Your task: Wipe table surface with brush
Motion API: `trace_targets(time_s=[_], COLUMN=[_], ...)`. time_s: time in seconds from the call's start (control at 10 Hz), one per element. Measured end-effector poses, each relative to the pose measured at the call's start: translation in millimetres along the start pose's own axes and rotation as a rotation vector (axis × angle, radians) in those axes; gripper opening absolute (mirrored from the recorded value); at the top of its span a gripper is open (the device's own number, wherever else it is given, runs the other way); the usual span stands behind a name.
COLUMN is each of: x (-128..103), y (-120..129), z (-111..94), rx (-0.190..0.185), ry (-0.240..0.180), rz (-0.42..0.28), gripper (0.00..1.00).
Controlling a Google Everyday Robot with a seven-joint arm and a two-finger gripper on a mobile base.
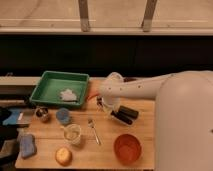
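The light wooden table surface (107,150) fills the lower middle of the camera view. The black brush (122,118) is held slanted above it right of centre, just in front of a second black blocky object (129,111). My gripper (106,107) is at the end of the white arm that reaches in from the right. It is low over the table at the brush's left end, holding it.
A green tray (46,88) with a white scrap (68,94) sits at the back left. In front are a blue cup (63,115), a clear glass (73,133), a silver fork (94,131), an orange bowl (127,148), a blue sponge (27,145) and a round yellow item (63,156).
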Motion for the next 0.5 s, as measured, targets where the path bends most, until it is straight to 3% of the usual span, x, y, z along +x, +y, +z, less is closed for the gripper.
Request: trace_targets(time_s=[0.2,0.5], x=[-29,-27], y=[24,42], z=[-3,-6], rx=[-0.005,-0.008], ry=[-0.014,-0.004], rz=[-0.059,-0.070], gripper=[0.06,0.06])
